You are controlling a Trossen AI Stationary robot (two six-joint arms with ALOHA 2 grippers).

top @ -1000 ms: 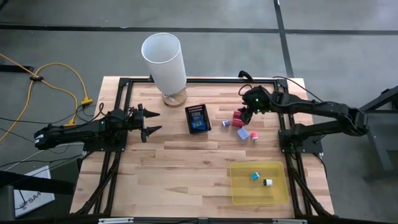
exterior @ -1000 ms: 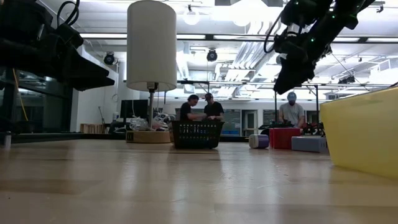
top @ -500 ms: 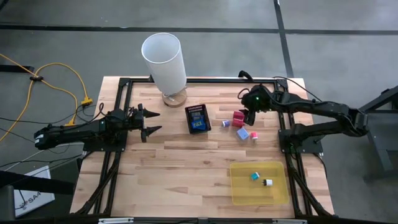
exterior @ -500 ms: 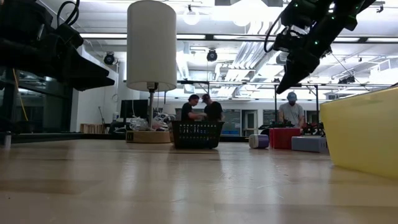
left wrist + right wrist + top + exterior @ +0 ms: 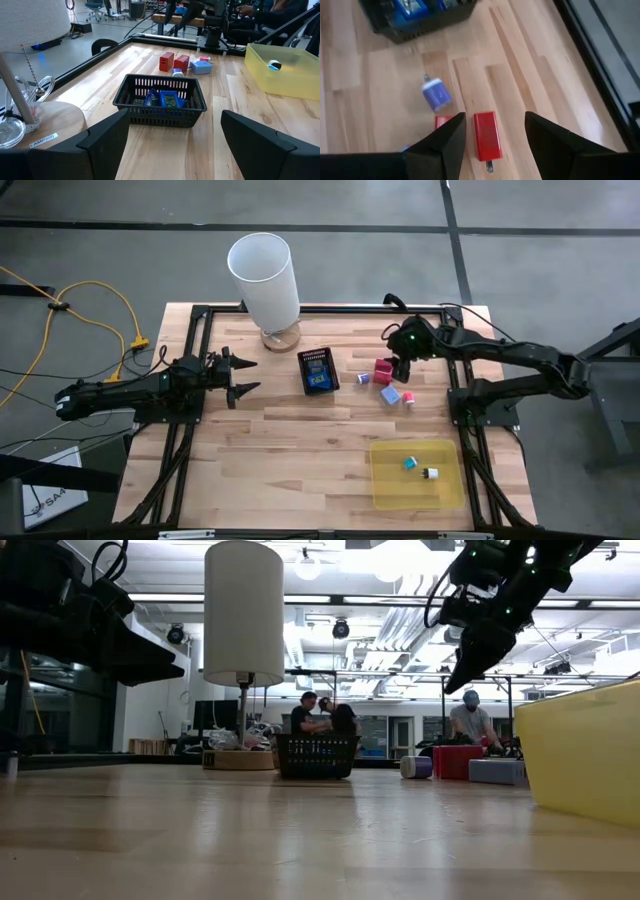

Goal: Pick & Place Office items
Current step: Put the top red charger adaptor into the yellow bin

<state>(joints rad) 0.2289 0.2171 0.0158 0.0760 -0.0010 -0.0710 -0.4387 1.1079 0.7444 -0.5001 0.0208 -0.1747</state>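
The right hand (image 5: 490, 131), fingers spread, hovers above the red block (image 5: 487, 135) beside the mesh box (image 5: 318, 370). The left hand (image 5: 240, 377), also spread, waits on that box's far side.

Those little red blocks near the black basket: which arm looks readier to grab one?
The right. Its open gripper hangs just above a red block, fingers either side. The left gripper waits open across the table, beyond the mesh basket.

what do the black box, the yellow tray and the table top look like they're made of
The black box looks like wire or plastic mesh, matte: slotted walls show blue pieces inside. The yellow tray looks like translucent plastic, slightly glossy; a small piece shows through its wall. The table top looks like jointed wood planks, with visible grain, seams and a light sheen.
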